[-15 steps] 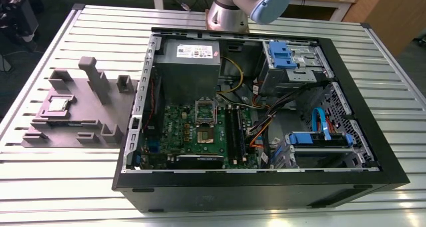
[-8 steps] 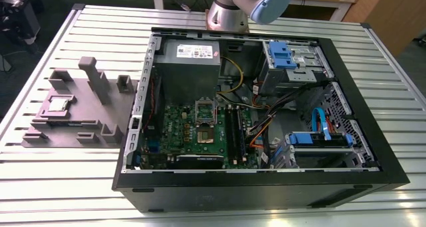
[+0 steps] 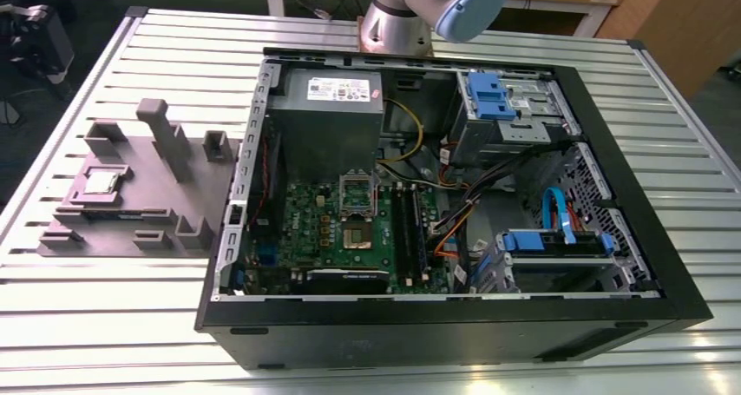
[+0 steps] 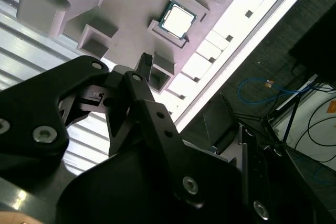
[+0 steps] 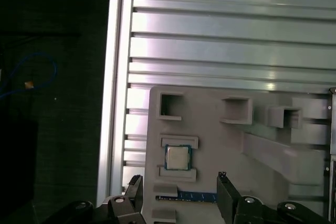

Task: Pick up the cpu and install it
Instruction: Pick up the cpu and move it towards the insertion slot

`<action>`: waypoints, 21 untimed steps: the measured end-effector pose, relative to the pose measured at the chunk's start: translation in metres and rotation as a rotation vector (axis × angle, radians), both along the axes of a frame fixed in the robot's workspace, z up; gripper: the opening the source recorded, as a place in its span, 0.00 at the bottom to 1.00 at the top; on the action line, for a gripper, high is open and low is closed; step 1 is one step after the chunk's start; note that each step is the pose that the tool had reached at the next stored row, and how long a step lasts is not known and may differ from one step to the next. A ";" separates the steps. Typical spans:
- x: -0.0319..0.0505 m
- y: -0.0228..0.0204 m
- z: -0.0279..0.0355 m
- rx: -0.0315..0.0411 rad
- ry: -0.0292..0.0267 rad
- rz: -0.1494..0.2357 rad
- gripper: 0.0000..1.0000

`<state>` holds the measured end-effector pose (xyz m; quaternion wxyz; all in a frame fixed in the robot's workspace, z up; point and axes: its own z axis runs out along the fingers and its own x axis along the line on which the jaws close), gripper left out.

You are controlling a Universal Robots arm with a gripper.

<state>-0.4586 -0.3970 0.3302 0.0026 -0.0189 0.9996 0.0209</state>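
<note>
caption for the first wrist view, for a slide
Open black tool over the small silvery square cpu seated in a grey plastic fixture

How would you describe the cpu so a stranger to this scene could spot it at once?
On the exterior view's left of the open computer case lies a grey holder plate. In a shallow recess on it sits the cpu, a small flat square. Its shiny silver top sets it apart from the plate's dull grey blocks.

No text can be read. The power supply carries a white label with small coloured marks; its print cannot be made out.
</note>
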 end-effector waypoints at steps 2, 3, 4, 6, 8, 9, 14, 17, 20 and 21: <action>0.0000 0.0000 -0.0031 0.0000 0.0000 0.000 0.67; 0.0000 0.0000 -0.0043 0.0000 0.0000 0.000 0.67; 0.0000 0.0000 -0.0055 0.0000 0.0000 0.000 0.67; 0.0000 0.0000 -0.0079 0.0000 -0.0001 0.000 0.67; 0.0000 0.0000 -0.0099 0.0000 0.0000 0.000 0.67; 0.0000 0.0000 -0.0109 0.0000 0.0000 0.000 0.67; 0.0000 0.0000 -0.0153 -0.0001 0.0000 0.000 0.67; 0.0000 0.0000 -0.0182 0.0000 0.0000 0.000 0.67; 0.0000 0.0000 -0.0215 0.0000 0.0000 0.000 0.67; 0.0000 0.0000 -0.0229 0.0000 0.0000 0.000 0.67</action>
